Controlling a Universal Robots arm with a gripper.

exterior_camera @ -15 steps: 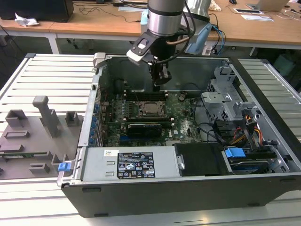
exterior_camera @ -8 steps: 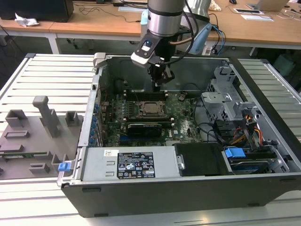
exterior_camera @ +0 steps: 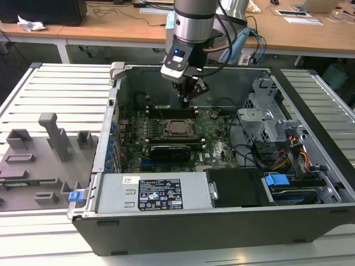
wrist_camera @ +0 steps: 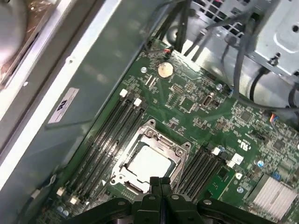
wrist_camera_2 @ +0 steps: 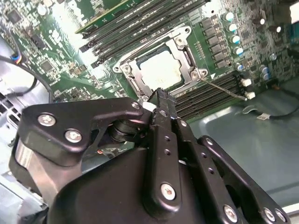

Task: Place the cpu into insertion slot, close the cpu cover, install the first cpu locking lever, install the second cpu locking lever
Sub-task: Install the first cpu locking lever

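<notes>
The pincer (wrist_camera: 160,181) by the cpu (wrist_camera: 149,163)
Its tips are pressed together; a crooked push could slip and scratch the cpu.

Silver cpu (wrist_camera: 148,163) flat in insertion slot (wrist_camera: 122,177); cpu cover (wrist_camera: 164,140) closed over it.

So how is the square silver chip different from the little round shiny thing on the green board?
The cpu is square; the coin battery is round. The cpu is the bigger of the two. The cpu sits in the silver-framed insertion slot, right by the gripper; the coin battery sits farther off, near the case wall. Both are flat, pale and shiny, and both lie on the green motherboard.
</notes>
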